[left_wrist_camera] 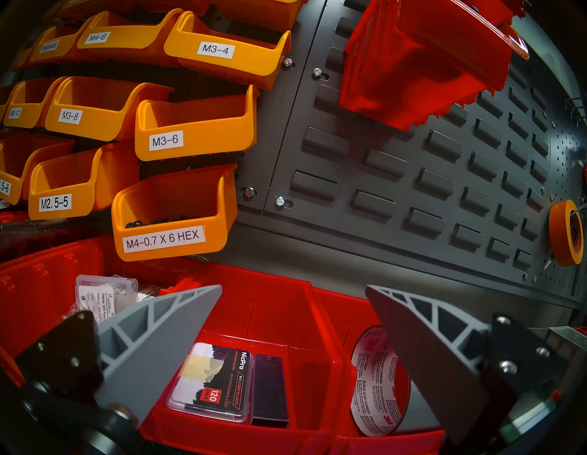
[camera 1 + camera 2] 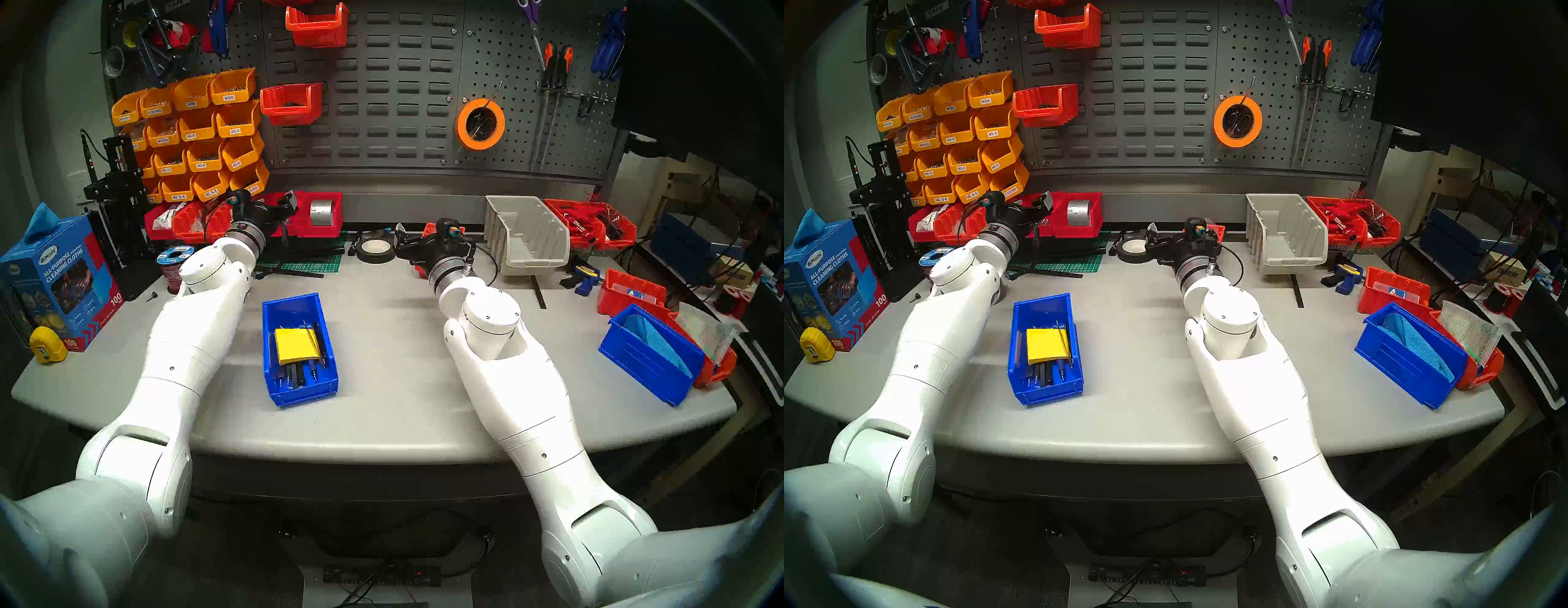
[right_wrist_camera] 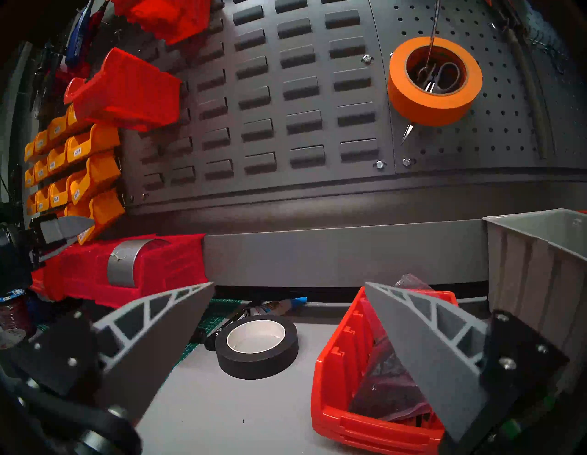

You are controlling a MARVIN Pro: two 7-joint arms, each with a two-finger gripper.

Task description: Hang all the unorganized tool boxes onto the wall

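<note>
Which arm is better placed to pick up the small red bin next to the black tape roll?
Probably the right. The open right hand has one finger over the small red bin, while the left hand faces other bins further left.

Two blue bins (image 2: 299,349) (image 2: 651,353) sit on the worktop (image 2: 403,382), two red bins (image 2: 316,24) (image 2: 290,103) hang on the wall (image 2: 382,97), one grey bin (image 2: 526,235) stands near the worktop's back edge, and two arms reach over it.
</note>
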